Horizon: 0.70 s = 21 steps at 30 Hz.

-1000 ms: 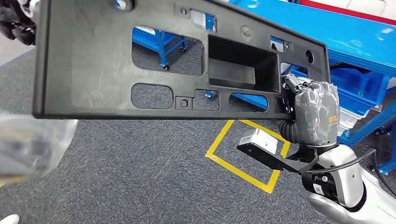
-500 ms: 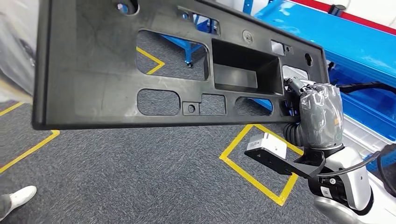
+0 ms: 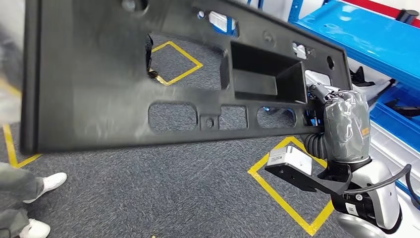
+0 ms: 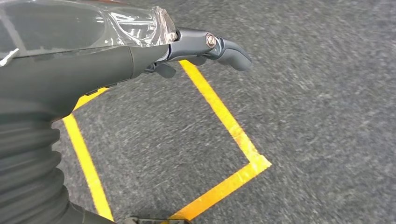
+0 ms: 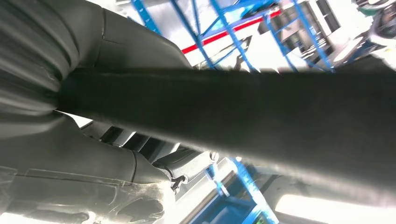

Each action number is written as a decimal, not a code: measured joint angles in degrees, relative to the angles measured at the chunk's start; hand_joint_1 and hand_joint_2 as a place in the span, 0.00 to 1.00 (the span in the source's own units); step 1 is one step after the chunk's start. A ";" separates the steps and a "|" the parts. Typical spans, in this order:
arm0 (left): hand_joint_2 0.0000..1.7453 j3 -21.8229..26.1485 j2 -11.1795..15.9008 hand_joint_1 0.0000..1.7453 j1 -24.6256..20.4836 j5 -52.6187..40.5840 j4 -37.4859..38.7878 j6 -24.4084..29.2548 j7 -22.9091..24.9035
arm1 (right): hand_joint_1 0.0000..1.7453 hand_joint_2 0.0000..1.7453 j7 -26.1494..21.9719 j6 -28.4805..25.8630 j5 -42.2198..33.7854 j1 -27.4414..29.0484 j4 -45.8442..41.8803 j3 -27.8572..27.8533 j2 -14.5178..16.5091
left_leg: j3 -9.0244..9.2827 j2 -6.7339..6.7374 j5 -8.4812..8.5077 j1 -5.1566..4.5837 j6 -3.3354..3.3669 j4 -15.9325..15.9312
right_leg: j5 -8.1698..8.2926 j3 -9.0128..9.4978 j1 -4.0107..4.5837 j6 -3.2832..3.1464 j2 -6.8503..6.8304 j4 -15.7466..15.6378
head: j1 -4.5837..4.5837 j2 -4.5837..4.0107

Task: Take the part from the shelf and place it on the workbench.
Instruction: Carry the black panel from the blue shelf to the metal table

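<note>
One long black part (image 3: 124,89) spans the head view, carried in the air above the grey floor (image 3: 163,193), its right end gripped by the right hand (image 3: 341,126). The left hand (image 4: 205,46) hangs with fingers loosely extended, holding nothing. The part looks stiff, light and unwieldy from one end; a second hold near the middle cut-outs would steady it. Beyond stands blue shelving (image 3: 366,34).
</note>
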 joint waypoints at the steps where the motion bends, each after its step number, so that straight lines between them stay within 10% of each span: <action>1: 1.00 0.09 0.01 0.00 0.09 0.04 0.00 0.00 -0.02 | 1.00 1.00 0.01 -0.01 0.04 0.24 -0.19 -0.07 -0.01 | 0.02 0.08 0.48 -0.03 0.13 0.12 | -0.04 0.03 0.12 -0.05 -0.62 0.00 | -0.01 0.00; 5: 1.00 0.78 0.07 0.00 0.12 0.14 0.00 0.01 -0.42 | 1.00 1.00 0.03 -0.07 1.03 1.18 -1.28 -0.85 -0.21 | 7.78 3.15 6.81 -1.22 1.76 -15.15 | -0.38 0.34 0.59 0.11 -2.78 0.02 | 0.01 0.00; 9: 1.00 1.17 0.10 0.00 0.31 0.33 0.01 0.06 -0.63 | 1.00 1.00 0.16 -0.20 1.95 2.30 -2.04 -1.48 -0.36 | 9.07 2.91 7.67 -1.68 2.56 -18.48 | -0.89 0.64 0.81 0.83 -4.30 -0.12 | 0.04 0.00; 11: 1.00 1.27 0.13 0.00 0.43 0.42 0.01 0.13 -0.69 | 1.00 1.00 0.19 -0.28 2.32 2.74 -2.39 -1.85 -0.48 | 9.45 1.78 8.05 -1.22 3.07 -19.00 | -2.79 -0.15 0.68 1.20 -2.27 2.29 | 0.08 0.00; 15: 1.00 1.40 0.15 0.00 0.27 0.76 0.02 0.26 -0.87 | 1.00 1.00 -0.10 -0.89 1.82 4.46 -2.91 -2.53 -0.67 | 9.74 -0.70 8.21 -0.80 3.42 -19.15 | -8.90 -7.11 0.36 1.72 0.93 16.71 | 0.20 0.00; 17: 1.00 1.54 0.14 0.00 0.33 0.89 0.02 0.32 -0.90 | 1.00 1.00 -0.71 -1.46 0.53 5.32 -3.15 -2.92 -0.68 | 9.91 -2.21 8.13 -0.52 3.30 -19.05 | -6.75 -7.12 0.01 2.04 1.04 15.80 | 0.21 0.00; 21: 1.00 2.11 0.27 0.00 0.33 0.96 0.02 0.38 -0.97 | 1.00 1.00 -1.67 -3.28 -2.58 6.70 -3.97 -3.87 -0.77 | 9.72 -5.11 7.74 -0.03 2.12 -18.42 | -0.02 -0.65 -1.31 2.91 4.98 1.12 | 0.22 0.00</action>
